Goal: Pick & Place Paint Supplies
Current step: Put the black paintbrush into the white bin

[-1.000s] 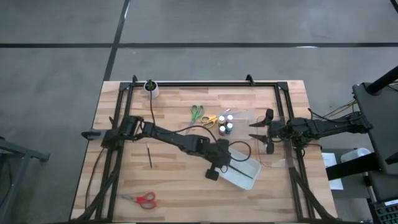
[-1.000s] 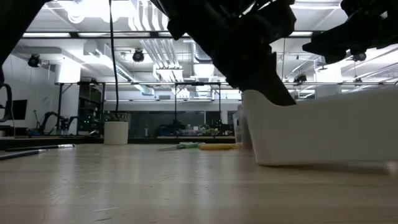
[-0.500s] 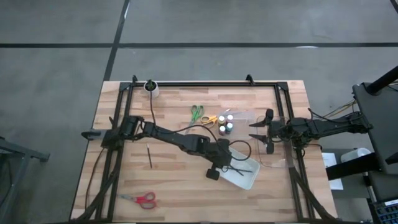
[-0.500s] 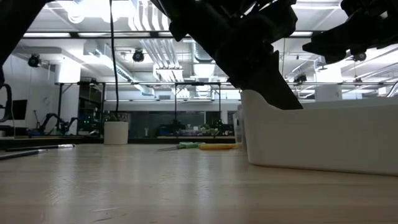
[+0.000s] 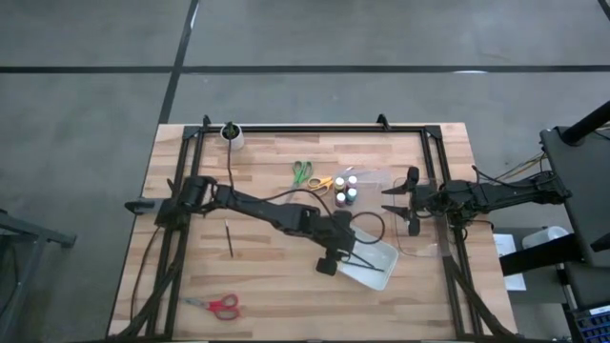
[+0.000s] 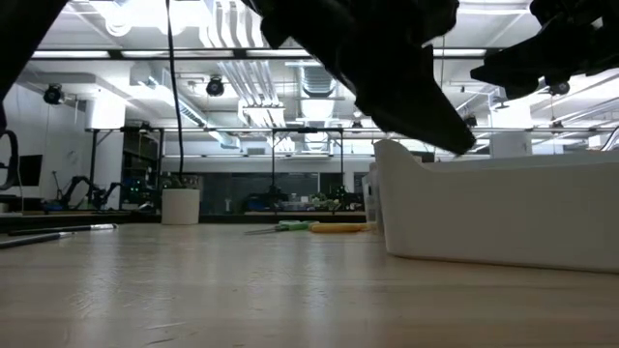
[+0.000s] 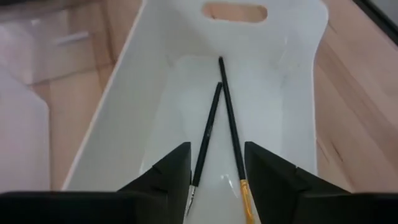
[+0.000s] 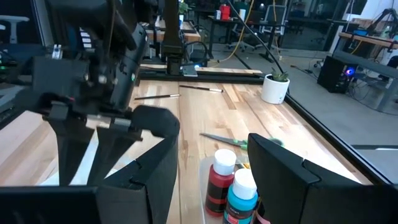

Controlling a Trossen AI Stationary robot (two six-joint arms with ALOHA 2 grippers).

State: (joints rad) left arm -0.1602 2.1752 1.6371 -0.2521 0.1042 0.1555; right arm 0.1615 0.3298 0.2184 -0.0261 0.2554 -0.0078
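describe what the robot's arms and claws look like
Both arms are dark, slim and jointed, with thin black cables looping along them. The left claw shows two broad, matte black wedge-shaped fingers; the right claw has the same blocky black fingers. No markings are visible.

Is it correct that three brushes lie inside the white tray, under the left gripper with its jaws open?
Not quite. The left wrist view shows two brushes, not three: one dark brush and a second brush beside it, meeting near their far ends. They do lie inside the white tray, under the left gripper with its jaws open.
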